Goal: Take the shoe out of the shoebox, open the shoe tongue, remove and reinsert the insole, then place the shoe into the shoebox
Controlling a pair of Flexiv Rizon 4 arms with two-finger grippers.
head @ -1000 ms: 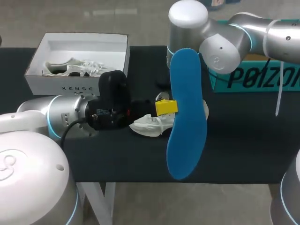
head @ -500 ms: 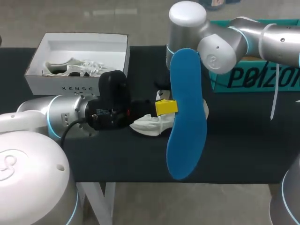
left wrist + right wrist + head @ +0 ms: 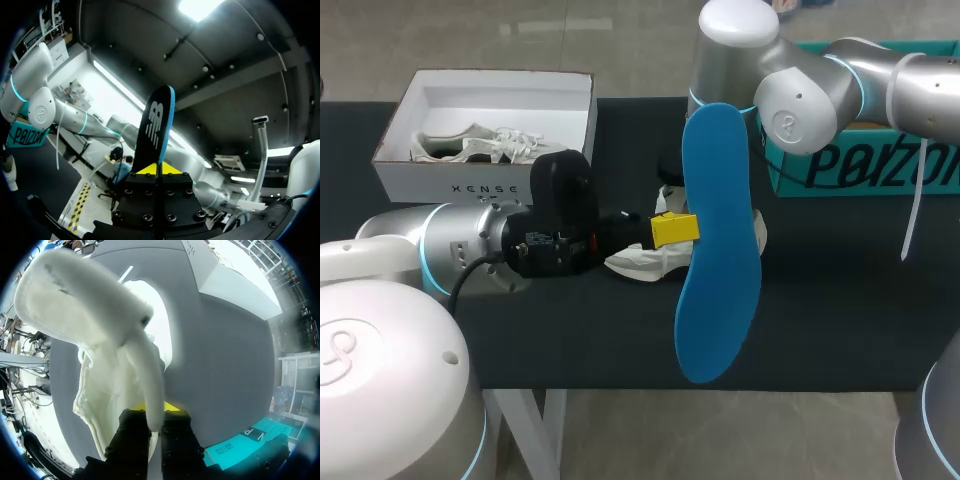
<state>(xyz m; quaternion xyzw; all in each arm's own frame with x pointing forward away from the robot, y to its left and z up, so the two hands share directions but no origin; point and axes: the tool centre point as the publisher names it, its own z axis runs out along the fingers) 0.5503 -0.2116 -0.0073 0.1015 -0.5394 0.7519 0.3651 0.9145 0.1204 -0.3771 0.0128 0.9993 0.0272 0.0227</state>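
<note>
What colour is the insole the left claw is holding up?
Bright blue insole, clearest in the head view; the left claw grips it.

**Operator:** What is carrying the work area?

**Technician:** A dark table point(image 3: 840, 320) is spanning the head view, standing on a white frame point(image 3: 555, 430).

**Operator:** And around it?

**Technician:** A pale grey floor point(image 3: 520, 35) is showing past the far edge. A ceiling light point(image 3: 197, 7) is glowing overhead in the left wrist view.
</note>
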